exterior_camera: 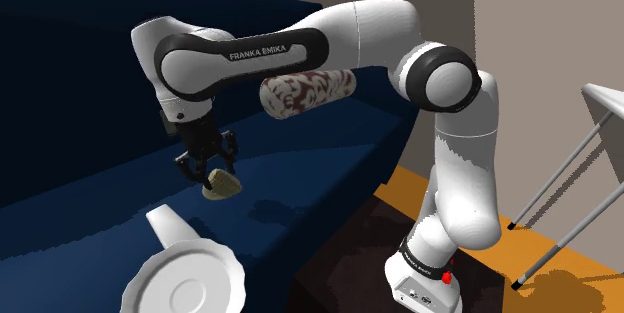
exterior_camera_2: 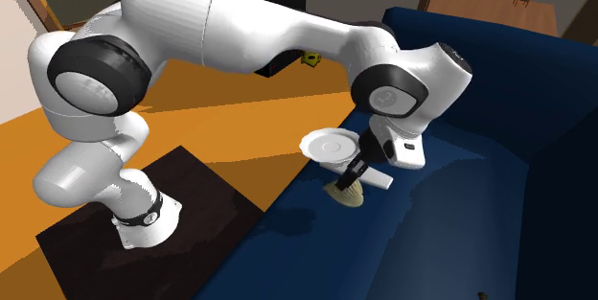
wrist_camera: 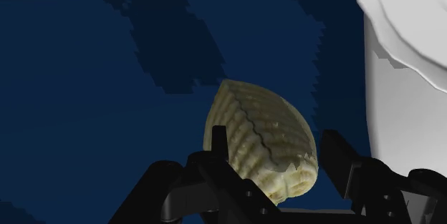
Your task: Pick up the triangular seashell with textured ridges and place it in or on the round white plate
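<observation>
While carrying shell [exterior_camera: 221, 185]: could lose it to a jolt, being clamped only on curved, ribbed sides.
Jaws: closed partway, clasping shell between both tips.
Place: just above blue sofa [exterior_camera: 300, 176] seat; plate [exterior_camera: 228, 261] at 7 o'clock of it in shoulder view.
Plate risk: could clip scalloped rim if brought in low.
Look: fan-shaped, domed, cream to olive, fine ridges, wavy seam.

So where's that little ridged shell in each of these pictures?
Shoulder view: the shell is left of centre, under the tool, up and right of the plate.
Second exterior view: shell right of centre, just below the plate.
Wrist view: shell between the tool's fingers, plate off to one side.
Shared landmark: the white plate.
</observation>
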